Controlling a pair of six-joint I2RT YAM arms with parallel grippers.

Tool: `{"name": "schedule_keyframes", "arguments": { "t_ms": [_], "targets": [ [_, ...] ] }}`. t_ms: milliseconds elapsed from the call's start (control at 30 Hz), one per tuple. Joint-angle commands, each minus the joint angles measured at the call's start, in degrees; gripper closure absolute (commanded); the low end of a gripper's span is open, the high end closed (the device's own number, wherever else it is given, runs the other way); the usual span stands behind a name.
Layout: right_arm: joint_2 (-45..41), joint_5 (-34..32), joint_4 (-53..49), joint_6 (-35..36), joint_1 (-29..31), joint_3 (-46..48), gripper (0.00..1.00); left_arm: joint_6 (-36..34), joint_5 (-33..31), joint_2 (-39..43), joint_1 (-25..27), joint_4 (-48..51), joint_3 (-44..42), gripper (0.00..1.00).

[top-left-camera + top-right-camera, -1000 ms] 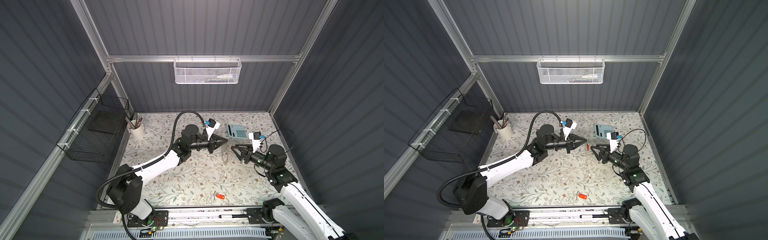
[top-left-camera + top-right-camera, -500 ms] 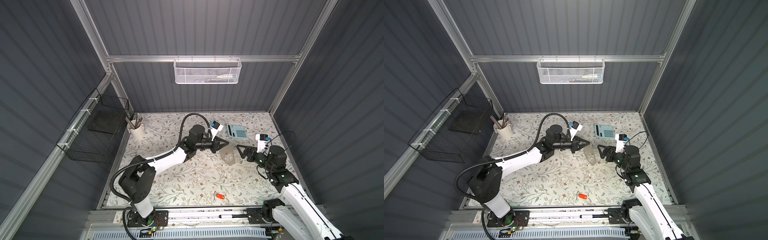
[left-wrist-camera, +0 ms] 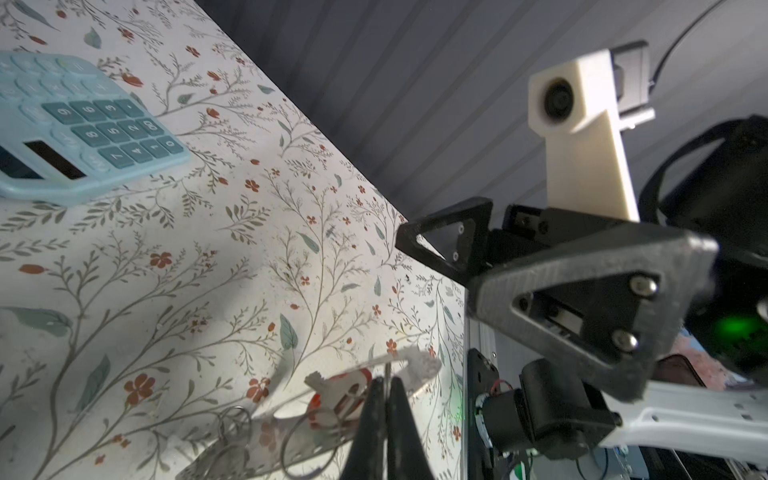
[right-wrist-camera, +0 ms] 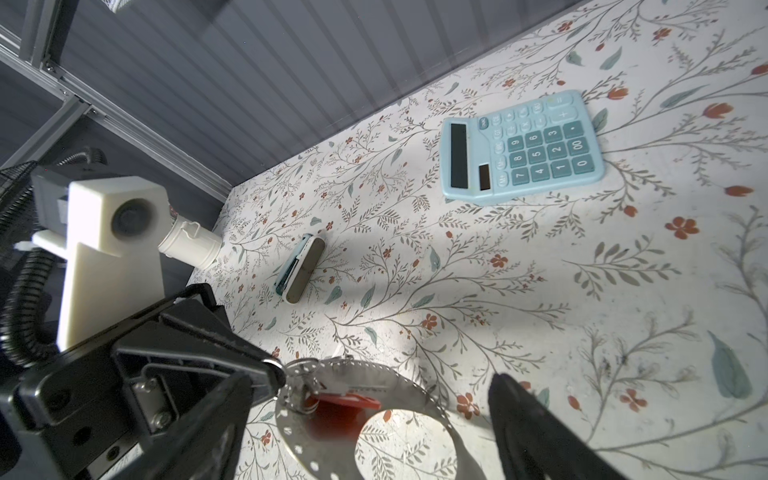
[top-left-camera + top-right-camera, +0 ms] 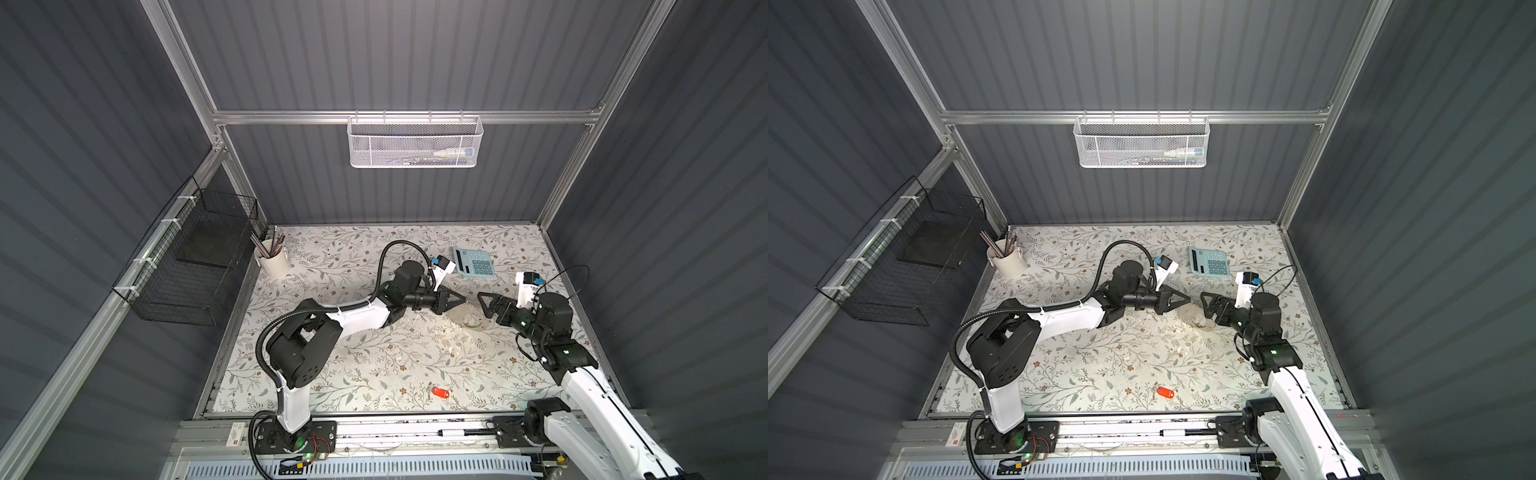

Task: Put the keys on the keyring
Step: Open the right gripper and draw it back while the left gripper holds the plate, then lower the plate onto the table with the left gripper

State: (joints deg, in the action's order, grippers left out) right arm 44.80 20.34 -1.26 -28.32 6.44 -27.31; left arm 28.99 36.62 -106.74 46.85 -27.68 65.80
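Top views: my left claw [image 5: 462, 300] is closed, its tips pinching the rim of the keyring [image 5: 467, 319]. My right claw [image 5: 483, 311] is spread wide and empty, facing the left one, with the keyring just below and between them. The loose key [image 5: 440, 392], red, lies flat on the counter [image 5: 374, 365] near the front edge, well apart from both claws. It shows the same way in both top views [image 5: 1165, 392]. The calculator [image 5: 473, 262] lies behind the claws. Left wrist view: my closed tips [image 3: 385, 386] hold the keyring's thin edge [image 3: 411, 370]. The held key [image 3: 340, 399], red, rests against the plate just beside the pinch. Right wrist view: my right claw's fingers [image 4: 532, 415] stand far apart and touch nothing. The keyring [image 4: 395, 380] lies between them, its big opening toward me. The held key [image 4: 345, 401] sits under the rim beside the left claw's tip [image 4: 270, 370]. I cannot tell whether its loop is threaded through a hole. The stapler [image 4: 301, 270] lies farther off.
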Motion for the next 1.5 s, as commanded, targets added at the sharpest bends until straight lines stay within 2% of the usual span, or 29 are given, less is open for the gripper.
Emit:
{"name": "schedule_keyframes", "arguments": {
  "t_ms": [0, 367, 700, 967, 1467],
  "targets": [
    [1.0, 2.5, 2.1, -0.5, -0.3, 1.0, 0.09, 0.2, 0.5, 3.2, 0.1, 0.7, -4.4, 1.00],
    [1.8, 2.9, 3.6, -1.7, -0.3, 1.7, 0.10, -6.2, 3.9, 8.0, 0.0, 10.1, -10.0, 1.00],
    [1.4, 2.1, 2.0, -1.6, -0.3, 2.3, 0.10, -11.1, 3.3, 8.9, -1.8, 20.3, -11.6, 1.00],
    [3.4, 2.4, 2.8, -1.8, -0.3, 2.5, 0.10, -11.7, 1.1, 10.0, -3.6, 22.8, -15.4, 1.00],
    [6.3, 3.3, 4.0, -2.4, -0.3, 3.0, 0.11, -12.0, 0.3, 7.0, -4.8, 23.5, -19.3, 0.86]
  ]
}}
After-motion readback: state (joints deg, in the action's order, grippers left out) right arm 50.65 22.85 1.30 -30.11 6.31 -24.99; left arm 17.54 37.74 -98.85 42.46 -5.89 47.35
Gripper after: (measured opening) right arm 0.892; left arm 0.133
